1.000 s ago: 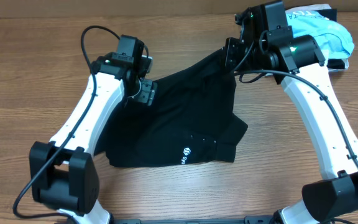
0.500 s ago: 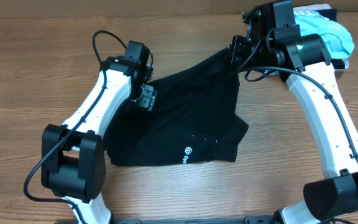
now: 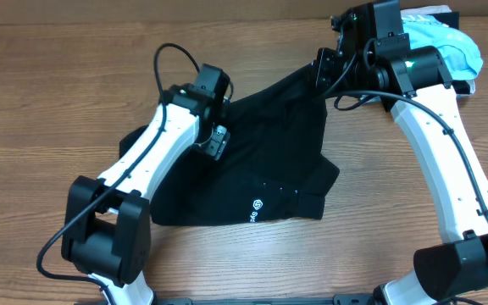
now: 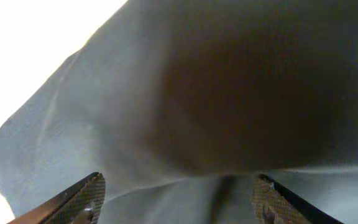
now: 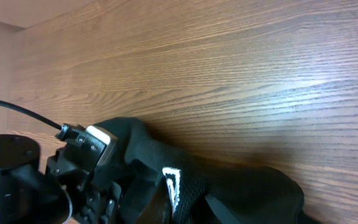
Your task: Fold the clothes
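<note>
A: Clothes (image 3: 265,169), pos?

B: Black garment, lying limp mid-bench (image 3: 49,102) between the two arms. Small white logo (image 3: 257,206) near its front edge. Top-rt corner is lifted off the wood, up at the right hand (image 3: 322,69).

A: Right hand state?

B: Closed tight, pinching that raised corner, as far as overhead shows. Far edge of the fabric runs taut down from it toward the left arm.

A: Left hand (image 3: 219,142)?

B: Over the garment's upper-left part, pointing down at it. Fingers (image 4: 82,199) spread wide, nothing gripped. Cloth is right beneath; touching or not, can't tell.

A: What's hidden or hard to read?

B: Left wrist cam: fabric fills most of the frame, washed out to grey and blurred, only the fingertips show at btm edge. Right wrist cam: own fingers not made out. Bunched black cloth w/ a white mark (image 5: 171,180) sits at btm, bare wood above it. Dark arm hardware w/ cable (image 5: 17,180) at lower left is cut off by the frame. Overhead: left arm covers the garment's left edge. Right arm overlaps part of a light blue garment (image 3: 451,47) at the far-rt corner.
</note>
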You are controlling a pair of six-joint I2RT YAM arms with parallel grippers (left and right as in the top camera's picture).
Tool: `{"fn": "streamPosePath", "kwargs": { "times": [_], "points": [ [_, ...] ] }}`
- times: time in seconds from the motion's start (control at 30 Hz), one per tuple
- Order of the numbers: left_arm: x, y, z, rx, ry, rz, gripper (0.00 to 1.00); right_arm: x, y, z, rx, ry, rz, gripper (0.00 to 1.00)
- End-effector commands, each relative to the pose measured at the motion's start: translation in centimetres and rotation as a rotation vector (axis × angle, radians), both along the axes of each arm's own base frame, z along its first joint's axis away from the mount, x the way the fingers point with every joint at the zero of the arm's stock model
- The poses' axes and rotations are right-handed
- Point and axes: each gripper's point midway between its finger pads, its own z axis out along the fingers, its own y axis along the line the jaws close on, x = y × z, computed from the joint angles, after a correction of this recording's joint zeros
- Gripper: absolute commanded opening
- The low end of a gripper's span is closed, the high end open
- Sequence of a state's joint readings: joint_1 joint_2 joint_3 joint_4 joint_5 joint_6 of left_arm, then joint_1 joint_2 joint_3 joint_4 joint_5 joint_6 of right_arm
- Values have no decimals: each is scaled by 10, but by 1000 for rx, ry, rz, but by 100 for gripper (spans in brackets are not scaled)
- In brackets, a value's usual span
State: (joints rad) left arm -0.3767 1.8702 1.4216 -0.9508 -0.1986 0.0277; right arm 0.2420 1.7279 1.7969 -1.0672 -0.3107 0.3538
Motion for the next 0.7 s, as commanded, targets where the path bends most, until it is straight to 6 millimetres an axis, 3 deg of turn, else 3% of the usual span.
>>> {"fn": "streamPosePath", "kwargs": {
  "times": [0.0,0.33,0.67],
  "points": [
    [7,31,-5,112,-49,99,77,1,-3,11,5,-31,3,4],
    [24,32,-12,81,-127,119,77,0,-3,11,5,-27,3,4],
    [1,40,-36,98,-57,123,76,1,-3,12,4,-35,6,4]
  ]
}}
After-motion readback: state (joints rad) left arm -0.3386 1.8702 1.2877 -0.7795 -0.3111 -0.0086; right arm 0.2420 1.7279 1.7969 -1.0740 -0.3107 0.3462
